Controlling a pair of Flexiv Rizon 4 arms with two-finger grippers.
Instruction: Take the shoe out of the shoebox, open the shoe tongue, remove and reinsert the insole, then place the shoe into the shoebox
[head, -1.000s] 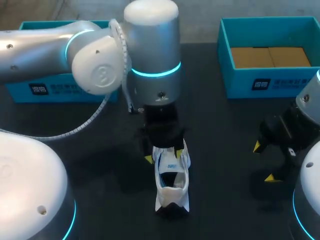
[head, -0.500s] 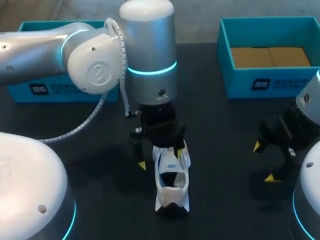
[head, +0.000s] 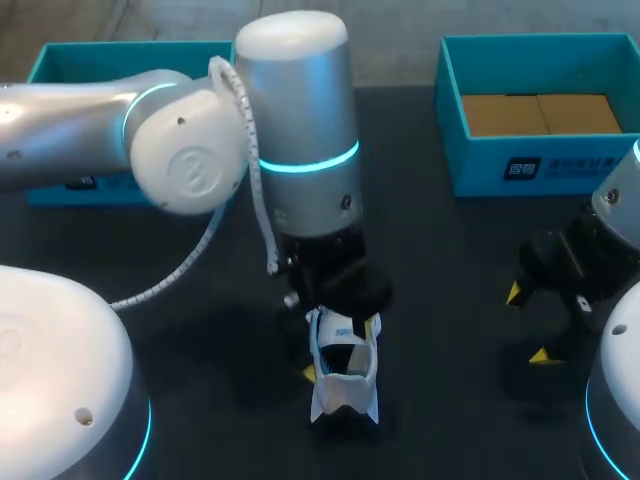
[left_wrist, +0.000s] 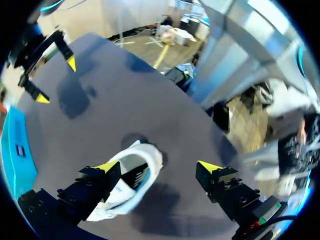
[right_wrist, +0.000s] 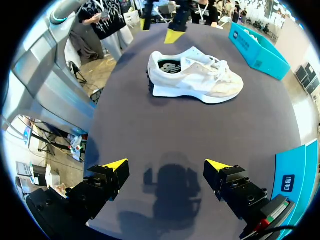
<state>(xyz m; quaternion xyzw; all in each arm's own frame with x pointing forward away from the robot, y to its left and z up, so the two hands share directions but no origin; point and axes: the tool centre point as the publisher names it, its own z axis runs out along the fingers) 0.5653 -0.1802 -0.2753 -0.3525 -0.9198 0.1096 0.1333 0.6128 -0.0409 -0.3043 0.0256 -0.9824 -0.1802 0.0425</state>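
Shoe (head: 345, 380) first, seen from above: a white trainer standing on the dark counter (head: 450, 300), near the front edge at the middle. It is well apart from the teal shoebox (head: 560, 165) at the far right, whose floor shows brown card. A second teal box (head: 60, 60) sits at the far left, partly hidden behind the left arm (head: 150, 150). That arm comes in from the left and its wrist hangs straight over the shoe. The left gripper (head: 340, 348) has its fingers apart, one yellow tip on each side of the shoe's opening. The right gripper (head: 528, 323) sits low at the right side, its fingers spread with nothing between them, well away from the shoe.

From the left wrist, the left gripper (left_wrist: 159, 166) stands wide apart. The shoe (left_wrist: 131, 181) lies under it, close against one finger, and I cannot tell whether that finger touches it. The other finger is clear of the shoe, with bare counter (left_wrist: 125, 105) below. The shoe's dark opening faces up toward the gripper. Far ahead across the counter the right gripper (left_wrist: 56, 80) is in sight, also spread.

From the right wrist, the right gripper (right_wrist: 166, 165) is apart and holds nothing, its shadow falling on the counter (right_wrist: 150, 125) between the fingers. Well ahead of it the shoe (right_wrist: 195, 75) stands upright on its sole, side-on and laces up. The left gripper (right_wrist: 159, 29) hovers at the shoe's heel end. The second teal box (right_wrist: 257, 47) lies beyond the shoe, and a wall of the shoebox (right_wrist: 295, 185) shows just beside the right gripper.
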